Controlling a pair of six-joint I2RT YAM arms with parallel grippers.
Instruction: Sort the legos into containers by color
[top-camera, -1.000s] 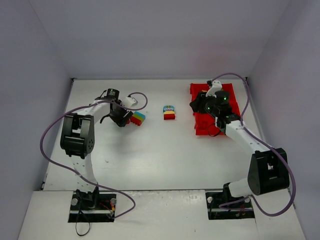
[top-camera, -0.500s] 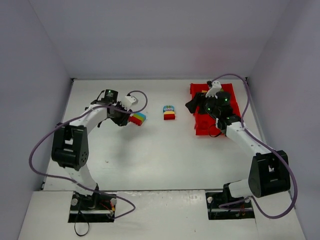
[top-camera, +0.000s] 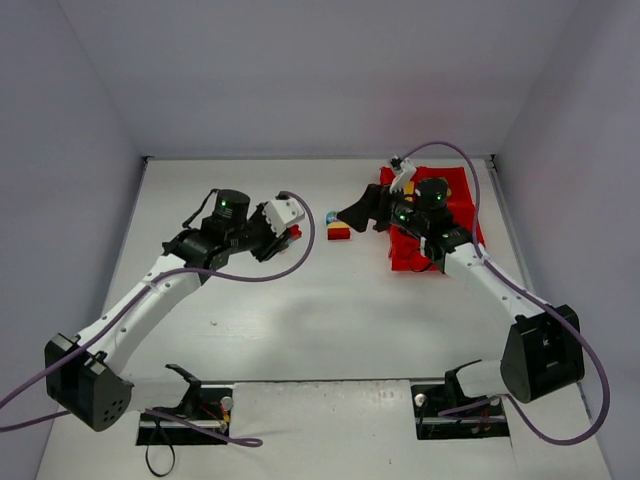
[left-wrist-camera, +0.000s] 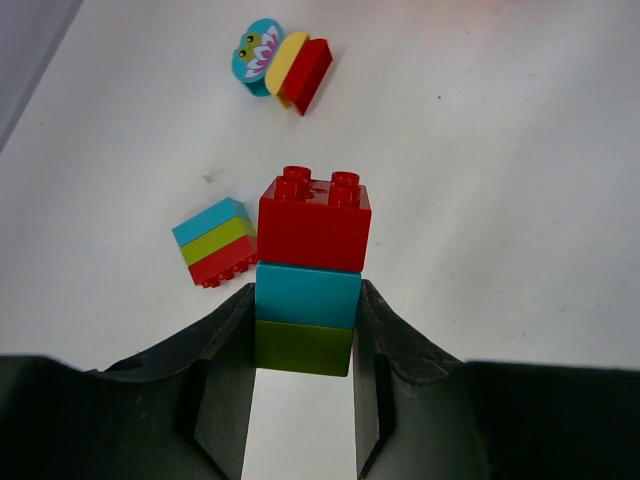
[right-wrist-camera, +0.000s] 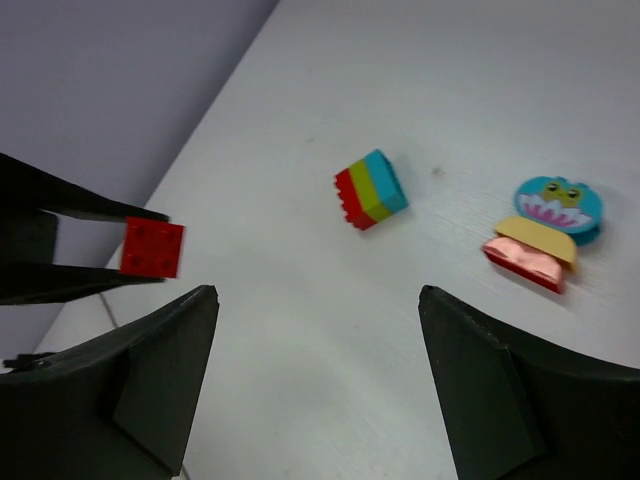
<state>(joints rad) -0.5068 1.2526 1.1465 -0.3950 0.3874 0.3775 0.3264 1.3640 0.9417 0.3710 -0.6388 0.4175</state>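
Top external takes in both arms whole. The left arm (top-camera: 150, 295) stretches from its shoulder at the near left, up and right across the tabletop (top-camera: 330, 310). Its left claw (top-camera: 283, 230) sits left of centre, and only a red bit of the held stack (top-camera: 294, 232) shows below the wrist camera. The right arm (top-camera: 490, 280) bends at an elbow near the right edge, with its forearm reaching back and left over the tray (top-camera: 460, 185). The right claw (top-camera: 350, 214) pokes past the tray's left rim, just right of the frog stack (top-camera: 337, 226). Only this view shows the tray, at the back right; the arm covers much of it, and what the bins hold cannot be told.

Left wrist shows the grip that the top view hides. The left claw is clamped on three joined bricks, green nearest the camera, then teal, then red with its studs outward. The fingers (left-wrist-camera: 225, 370) press the green and teal sides. A loose stack (left-wrist-camera: 215, 242) of teal, green and red lies on its side just left of the held one. The frog stack lies farther off: a teal frog face, then yellow, then red.

Right wrist shows the right claw spread wide with nothing between its fingers. Bare tabletop lies below, with the loose stack ahead and the frog stack to its right. At the left edge, the left claw's dark fingers hold the red studded face toward this camera.
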